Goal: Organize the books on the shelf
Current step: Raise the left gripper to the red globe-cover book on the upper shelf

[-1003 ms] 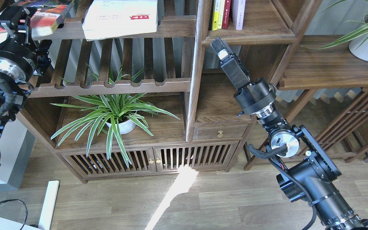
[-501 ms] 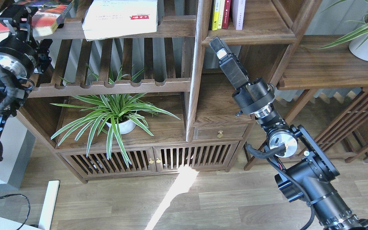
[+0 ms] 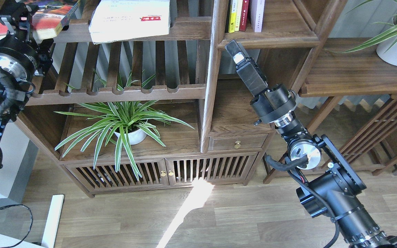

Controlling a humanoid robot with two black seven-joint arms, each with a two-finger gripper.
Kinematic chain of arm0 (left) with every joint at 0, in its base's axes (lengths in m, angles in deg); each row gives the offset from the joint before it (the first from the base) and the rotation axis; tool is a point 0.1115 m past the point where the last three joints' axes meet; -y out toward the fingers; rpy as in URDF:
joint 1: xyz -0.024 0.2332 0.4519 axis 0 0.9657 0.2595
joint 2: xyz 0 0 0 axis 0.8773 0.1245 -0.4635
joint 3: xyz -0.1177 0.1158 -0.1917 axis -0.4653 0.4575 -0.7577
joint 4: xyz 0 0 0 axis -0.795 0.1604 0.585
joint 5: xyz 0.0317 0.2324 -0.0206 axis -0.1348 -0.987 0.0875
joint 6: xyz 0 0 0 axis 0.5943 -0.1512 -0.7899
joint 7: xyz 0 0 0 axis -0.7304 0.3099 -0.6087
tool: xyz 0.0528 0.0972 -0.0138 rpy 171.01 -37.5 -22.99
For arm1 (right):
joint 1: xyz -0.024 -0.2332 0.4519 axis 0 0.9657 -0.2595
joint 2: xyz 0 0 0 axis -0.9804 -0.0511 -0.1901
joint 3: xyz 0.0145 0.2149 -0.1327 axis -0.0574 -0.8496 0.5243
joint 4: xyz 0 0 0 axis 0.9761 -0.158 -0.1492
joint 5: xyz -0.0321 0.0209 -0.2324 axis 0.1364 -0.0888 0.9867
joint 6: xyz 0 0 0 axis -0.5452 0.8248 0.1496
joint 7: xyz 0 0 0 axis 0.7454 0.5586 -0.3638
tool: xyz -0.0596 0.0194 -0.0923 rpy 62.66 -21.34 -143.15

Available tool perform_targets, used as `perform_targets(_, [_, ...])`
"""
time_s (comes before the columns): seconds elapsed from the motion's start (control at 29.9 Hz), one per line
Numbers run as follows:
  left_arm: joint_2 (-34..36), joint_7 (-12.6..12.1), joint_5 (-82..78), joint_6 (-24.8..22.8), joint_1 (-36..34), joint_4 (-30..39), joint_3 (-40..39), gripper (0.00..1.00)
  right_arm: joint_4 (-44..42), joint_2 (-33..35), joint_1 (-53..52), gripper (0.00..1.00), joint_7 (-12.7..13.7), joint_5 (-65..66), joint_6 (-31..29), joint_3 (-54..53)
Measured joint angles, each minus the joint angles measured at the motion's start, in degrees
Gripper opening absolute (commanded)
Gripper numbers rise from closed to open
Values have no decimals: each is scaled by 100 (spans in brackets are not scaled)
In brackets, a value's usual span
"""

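A thick white book with a red label (image 3: 129, 17) lies flat on the upper slatted rack. A red-orange book (image 3: 48, 17) lies flat to its left. My left gripper (image 3: 14, 15) is at the top left, right beside the red-orange book's near end; its fingers cannot be told apart. The narrow shelf compartment (image 3: 274, 36) at the top middle holds upright yellow, red and pale books (image 3: 245, 13). My right gripper (image 3: 233, 46) points up just below that shelf's front edge, seen edge-on and holding nothing visible. A thin white book with a barcode is not in view.
A lower slatted rack (image 3: 122, 91) with a scalloped rail runs under the books. A spider plant (image 3: 126, 120) stands below it. A small drawer (image 3: 238, 142) sits under the middle compartment. A white plant pot (image 3: 396, 50) stands on the wide right plank.
My left arm has moved a little at the same height, closer to the red-orange book. My right arm has barely moved. The books have not moved.
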Motion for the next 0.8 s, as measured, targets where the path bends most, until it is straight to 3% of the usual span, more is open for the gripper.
perform_targets(0.6, [-50,4,0,-64,-183,-276,0,76,0,-31,7,100,1,0,0,19])
perform_targets(0.8, [-64,-7,1,-64,-269,-360,0,63,-4,-52,7,100,1,0,0,20])
